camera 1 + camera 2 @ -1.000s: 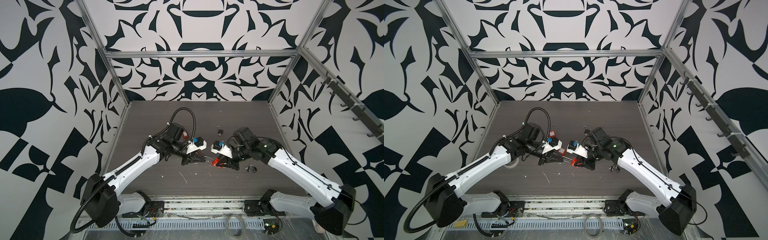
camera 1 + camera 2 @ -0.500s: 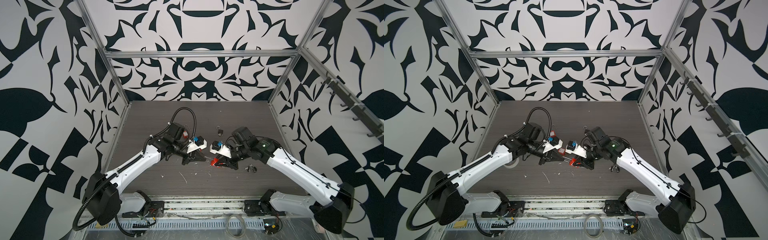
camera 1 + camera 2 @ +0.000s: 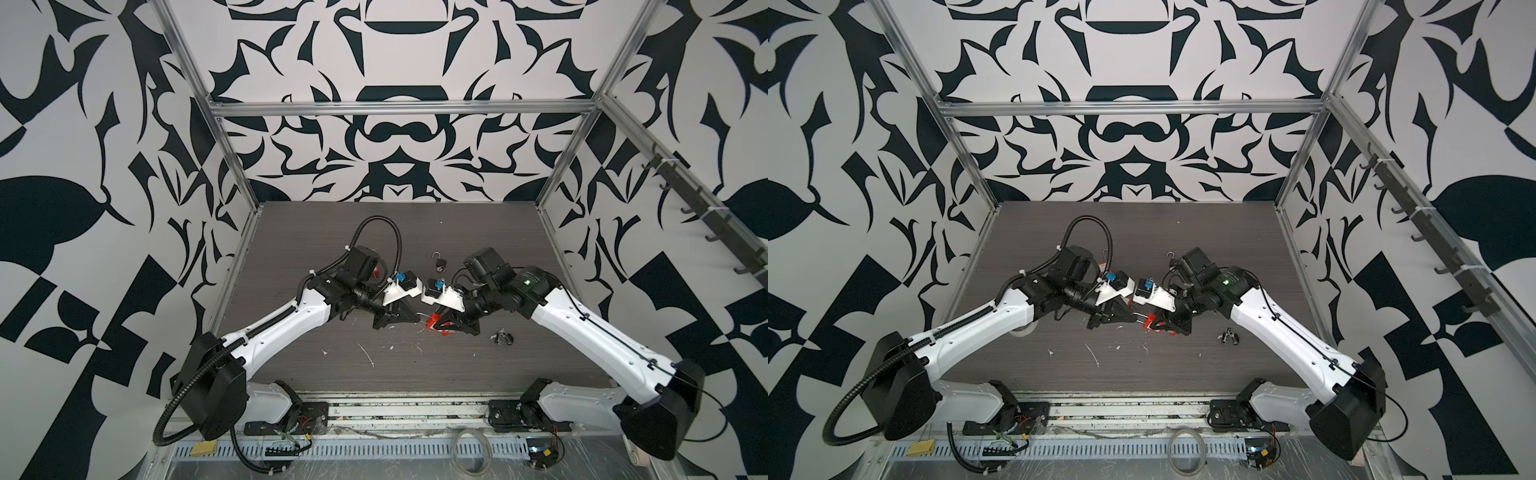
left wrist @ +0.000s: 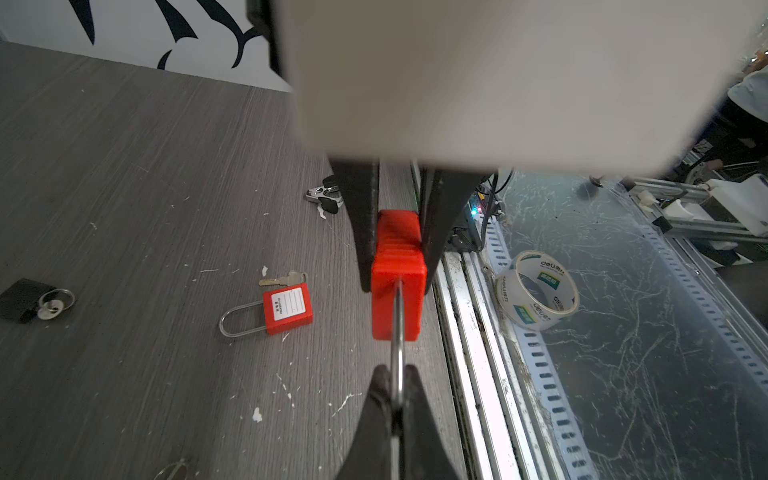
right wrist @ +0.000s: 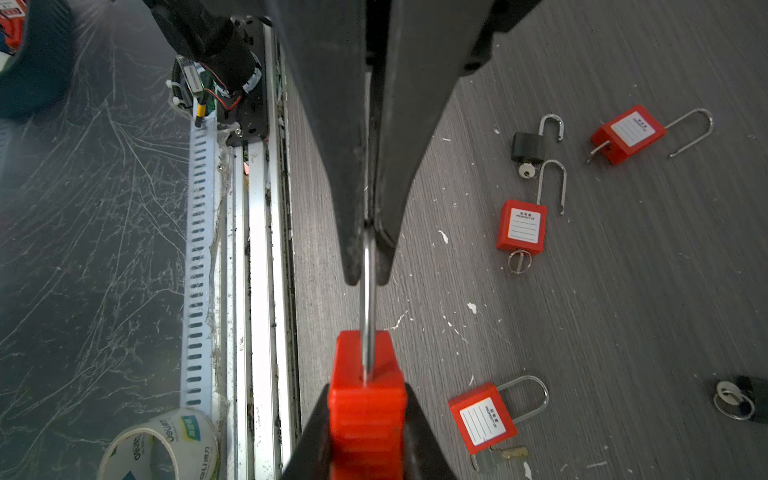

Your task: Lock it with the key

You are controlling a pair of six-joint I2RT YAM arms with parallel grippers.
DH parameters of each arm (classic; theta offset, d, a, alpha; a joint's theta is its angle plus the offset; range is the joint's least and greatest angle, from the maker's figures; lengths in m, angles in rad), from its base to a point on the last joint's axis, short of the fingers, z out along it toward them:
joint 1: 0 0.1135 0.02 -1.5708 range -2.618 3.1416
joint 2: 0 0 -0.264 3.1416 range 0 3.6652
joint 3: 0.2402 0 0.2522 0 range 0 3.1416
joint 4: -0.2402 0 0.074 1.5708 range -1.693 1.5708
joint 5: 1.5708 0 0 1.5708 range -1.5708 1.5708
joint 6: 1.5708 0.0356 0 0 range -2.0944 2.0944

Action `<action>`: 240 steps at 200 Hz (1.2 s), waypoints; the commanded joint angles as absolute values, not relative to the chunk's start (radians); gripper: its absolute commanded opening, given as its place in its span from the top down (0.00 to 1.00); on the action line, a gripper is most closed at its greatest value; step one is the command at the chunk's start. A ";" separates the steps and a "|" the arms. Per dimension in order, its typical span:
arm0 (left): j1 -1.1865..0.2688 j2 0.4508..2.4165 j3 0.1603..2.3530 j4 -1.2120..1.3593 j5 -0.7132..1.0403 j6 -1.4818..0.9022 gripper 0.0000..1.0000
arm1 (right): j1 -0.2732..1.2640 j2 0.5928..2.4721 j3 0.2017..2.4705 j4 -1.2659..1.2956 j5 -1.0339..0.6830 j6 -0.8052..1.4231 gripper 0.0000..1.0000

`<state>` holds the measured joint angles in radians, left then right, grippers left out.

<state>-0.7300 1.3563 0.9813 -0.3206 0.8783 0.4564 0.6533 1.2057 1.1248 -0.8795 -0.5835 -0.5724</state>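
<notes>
A red padlock (image 4: 399, 286) is held off the table between the two arms, seen in both top views (image 3: 434, 326) (image 3: 1150, 325). My right gripper (image 5: 365, 399) is shut on its red body. My left gripper (image 4: 397, 374) is shut on the steel shackle (image 5: 368, 291), which runs straight out of the body. The two grippers meet tip to tip at the table's middle (image 3: 417, 320) (image 3: 1136, 319). The bottom of the held padlock is hidden between the right fingers (image 4: 361, 232), so a key there cannot be seen.
Other red padlocks lie on the table (image 5: 521, 226) (image 5: 627, 133) (image 5: 482, 417), one with a brass key (image 4: 282, 279) beside it. Small black padlocks (image 5: 528, 145) (image 4: 25, 299) (image 3: 439, 262) also lie about. A tape roll (image 4: 536, 289) sits beyond the front rail, and a small metal clip (image 3: 500, 336) lies right of the grippers.
My left jaws have closed the last bit onto the shackle. Both grippers with the padlock have shifted slightly to the right.
</notes>
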 commanded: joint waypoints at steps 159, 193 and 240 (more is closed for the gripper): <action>-0.730 1.364 0.997 -0.116 0.941 0.386 1.00 | 0.616 1.115 1.267 -0.786 -0.578 -0.540 0.17; -0.728 1.355 1.009 -0.152 0.952 0.416 1.00 | 0.606 1.112 1.398 -0.992 -0.538 -0.413 0.34; -0.727 1.327 1.005 -0.178 0.952 0.438 1.00 | 0.604 1.120 1.474 -1.255 -0.408 -0.441 0.41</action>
<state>-0.7250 1.3674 0.9855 -0.1520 0.9245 0.4019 0.6094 1.1183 1.4776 -1.0660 -0.4984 -0.4435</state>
